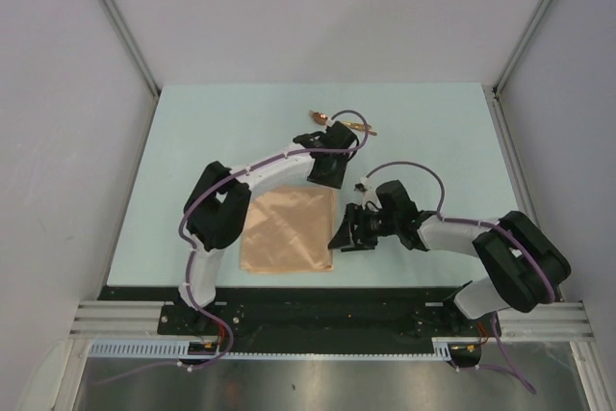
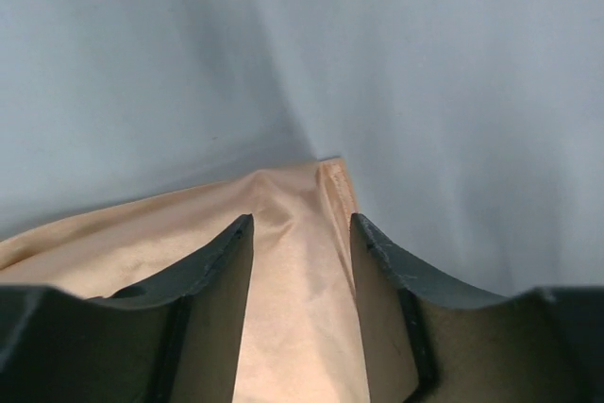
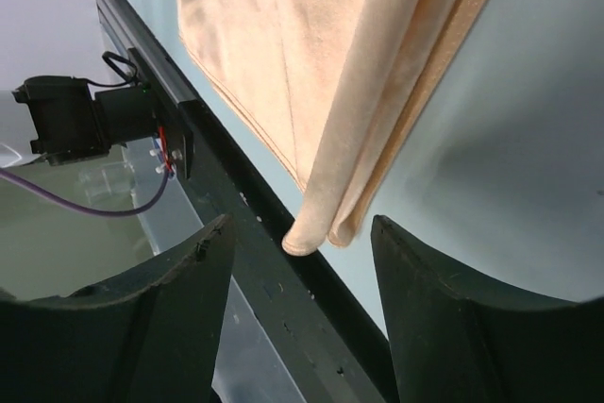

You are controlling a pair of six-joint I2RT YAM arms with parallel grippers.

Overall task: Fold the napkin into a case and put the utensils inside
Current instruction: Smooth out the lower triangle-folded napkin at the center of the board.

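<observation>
- Pale green bench (image 1: 192, 141) is sitting between grey walls (image 1: 58, 141); the napkin (image 1: 287, 231) is lying folded flat mid-bench, close to the near edge.
- Utensils (image 1: 339, 124) are resting at the far side, apart from the napkin and partly hidden by my left arm's wrist; they are not yet in any case.
- Left claw (image 2: 300, 224) is hovering over the napkin's far right corner, fingers spread, gripping nothing.
- Right claw (image 3: 302, 226) is hanging at the near right corner, likewise spread and empty; the doubled cloth end is showing between the fingers, apparently untouched.
- Risk: the layers at that corner are bulging, so I am judging the fold loose. A finger dragging across it could peel it open.
- Risk: the near corner is lying just beside the black rail (image 3: 245, 205); a nudge toward me could push cloth off the bench.
- Risk: both arms are crowding the napkin's right side, and a careless left swing could scatter the utensils or clash the arms.
- Room: open bench is showing left of the napkin and across the far corners; I am favouring straight-up exits.
</observation>
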